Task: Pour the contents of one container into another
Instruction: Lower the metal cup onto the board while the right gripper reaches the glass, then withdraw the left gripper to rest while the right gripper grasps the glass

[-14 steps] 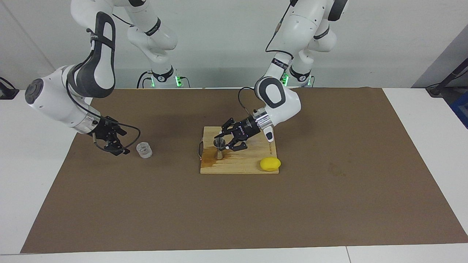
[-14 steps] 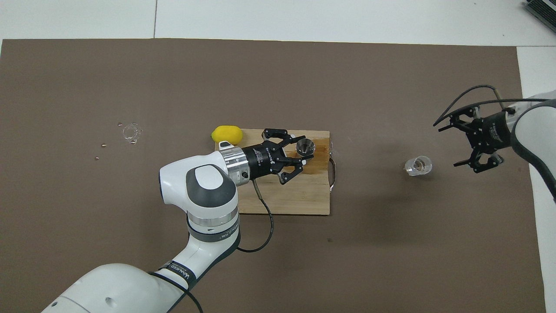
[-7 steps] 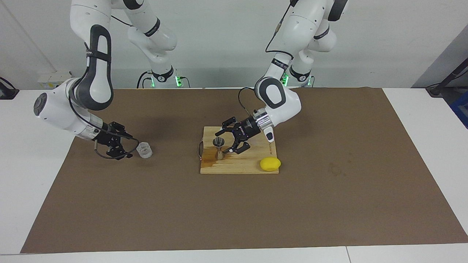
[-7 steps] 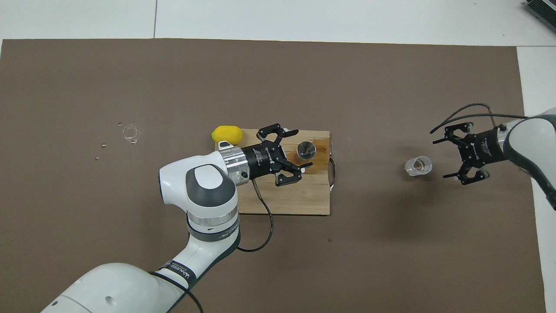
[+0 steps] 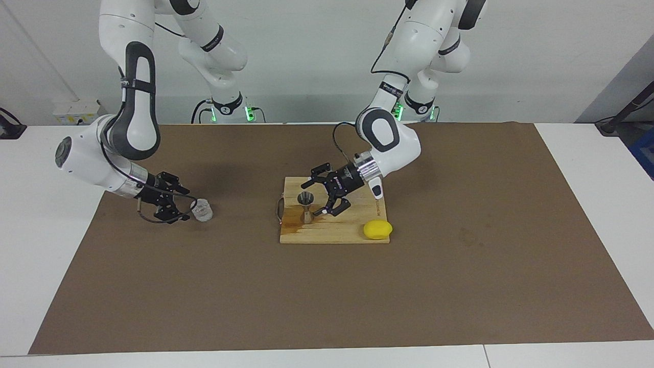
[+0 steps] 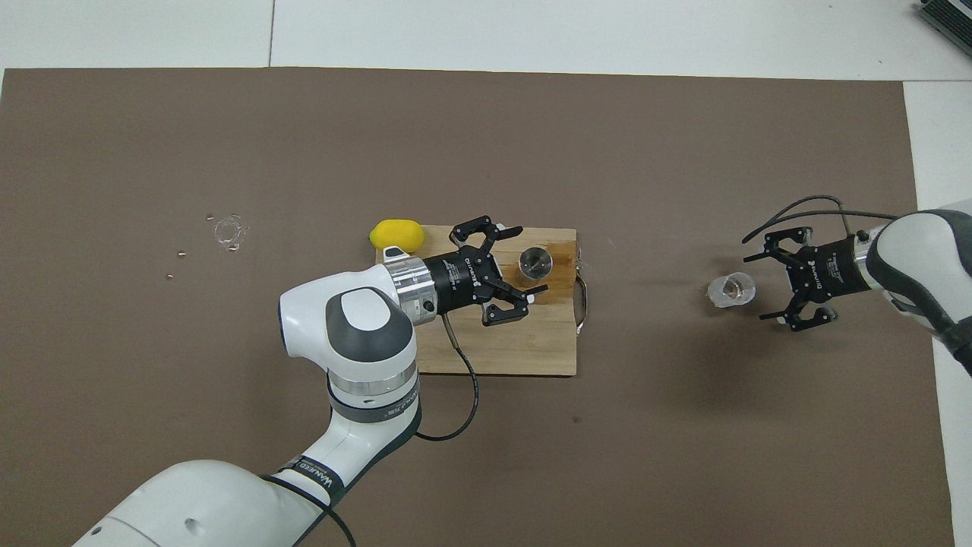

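The right gripper [image 5: 181,205] sits low with its fingers spread, just beside the glass tumbler [image 5: 202,210] on the brown mat toward the right arm's end of the worktop — it should slide in level so both fingers straddle the glass before closing. The left gripper [image 5: 321,197], fingers released, hovers beside the metal jigger [image 5: 305,207] on the wooden board [image 5: 352,230]. Open mat lies between glass and board — room to carry, though the jigger stands near the board's edge.

L gripper [image 6: 524,264] open beside jigger [image 6: 534,263] on wood board [image 6: 524,349]; lemon [image 6: 396,235] at board corner. R gripper [image 6: 767,286] open just beside glass tumbler [image 6: 732,290], toward R arm's end.
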`<state>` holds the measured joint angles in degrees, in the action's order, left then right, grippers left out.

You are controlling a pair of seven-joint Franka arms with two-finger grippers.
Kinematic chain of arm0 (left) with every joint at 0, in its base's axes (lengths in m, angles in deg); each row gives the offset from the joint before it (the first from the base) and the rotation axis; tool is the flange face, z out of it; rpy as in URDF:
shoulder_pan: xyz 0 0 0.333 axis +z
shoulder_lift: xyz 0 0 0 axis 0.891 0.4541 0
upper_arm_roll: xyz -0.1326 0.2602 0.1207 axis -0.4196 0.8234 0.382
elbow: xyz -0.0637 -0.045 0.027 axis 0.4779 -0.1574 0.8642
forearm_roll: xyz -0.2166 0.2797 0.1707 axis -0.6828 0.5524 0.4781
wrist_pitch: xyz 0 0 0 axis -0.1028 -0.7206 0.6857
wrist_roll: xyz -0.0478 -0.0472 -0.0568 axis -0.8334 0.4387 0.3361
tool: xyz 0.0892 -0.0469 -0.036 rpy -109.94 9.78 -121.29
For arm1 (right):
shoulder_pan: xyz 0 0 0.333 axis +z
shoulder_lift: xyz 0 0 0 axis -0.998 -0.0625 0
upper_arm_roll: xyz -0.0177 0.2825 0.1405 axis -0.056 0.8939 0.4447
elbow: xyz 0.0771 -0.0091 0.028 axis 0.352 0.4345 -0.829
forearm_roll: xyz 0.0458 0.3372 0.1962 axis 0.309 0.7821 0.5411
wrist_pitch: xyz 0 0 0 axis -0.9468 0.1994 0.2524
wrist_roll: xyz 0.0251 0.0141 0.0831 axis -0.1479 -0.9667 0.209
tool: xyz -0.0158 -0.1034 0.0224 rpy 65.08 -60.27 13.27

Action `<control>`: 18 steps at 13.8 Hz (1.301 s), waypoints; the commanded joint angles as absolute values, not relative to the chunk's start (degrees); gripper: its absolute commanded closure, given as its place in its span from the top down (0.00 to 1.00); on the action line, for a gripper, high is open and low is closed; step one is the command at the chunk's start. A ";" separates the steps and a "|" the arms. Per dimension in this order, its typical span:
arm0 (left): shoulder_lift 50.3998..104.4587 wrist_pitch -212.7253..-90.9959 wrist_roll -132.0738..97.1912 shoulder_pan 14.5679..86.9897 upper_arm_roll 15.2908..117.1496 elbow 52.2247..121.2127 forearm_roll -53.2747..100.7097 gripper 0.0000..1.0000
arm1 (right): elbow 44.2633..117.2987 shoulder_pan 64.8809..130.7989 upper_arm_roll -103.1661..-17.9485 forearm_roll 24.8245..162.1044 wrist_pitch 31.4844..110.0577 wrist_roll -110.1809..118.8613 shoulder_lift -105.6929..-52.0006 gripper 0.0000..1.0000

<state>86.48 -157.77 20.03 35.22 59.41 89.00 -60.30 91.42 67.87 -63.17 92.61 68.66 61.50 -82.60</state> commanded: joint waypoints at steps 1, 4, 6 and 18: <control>80.66 -157.96 19.93 35.74 60.37 91.42 -61.19 1.00 | 91.73 66.90 -62.49 94.69 69.28 59.54 -83.45 1.00; 78.10 -160.16 20.11 41.26 60.72 91.17 -52.37 1.00 | 92.08 67.70 -62.57 97.68 69.01 59.19 -83.63 1.00; 77.30 -160.08 19.76 44.78 60.81 90.64 -39.45 1.00 | 92.08 67.52 -62.57 97.77 68.75 57.52 -83.55 1.00; 76.42 -164.86 23.45 53.14 63.45 83.88 20.24 1.00 | 94.19 67.52 -62.48 100.75 68.22 57.51 -82.93 0.80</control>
